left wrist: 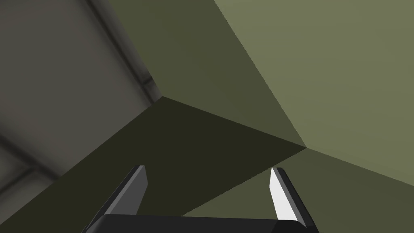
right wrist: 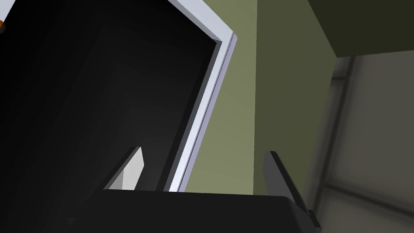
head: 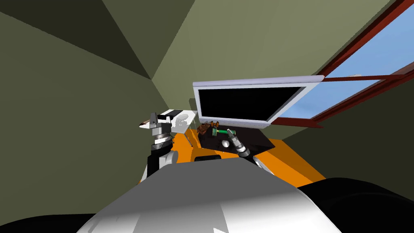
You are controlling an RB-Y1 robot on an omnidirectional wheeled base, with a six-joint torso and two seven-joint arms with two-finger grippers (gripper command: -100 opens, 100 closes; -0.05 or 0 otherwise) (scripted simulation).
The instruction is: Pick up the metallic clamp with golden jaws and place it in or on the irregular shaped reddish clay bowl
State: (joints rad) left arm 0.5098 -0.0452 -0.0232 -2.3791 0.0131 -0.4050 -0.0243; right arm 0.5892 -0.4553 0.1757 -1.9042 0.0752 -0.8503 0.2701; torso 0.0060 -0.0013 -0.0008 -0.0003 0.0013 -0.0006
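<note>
Olive walls closed round an orange floor and a dark table bearing a big white-framed screen. Both pincers stood open and empty. The right gripper hung just beside what looked to be the clamp, green-handled, on the table. The left gripper was raised well apart. Pointed at the screen, the right fingers might miss the clamp or knock it toward the grey ball. The brown lumpy bowl lay near; its contents were too small to tell.
</note>
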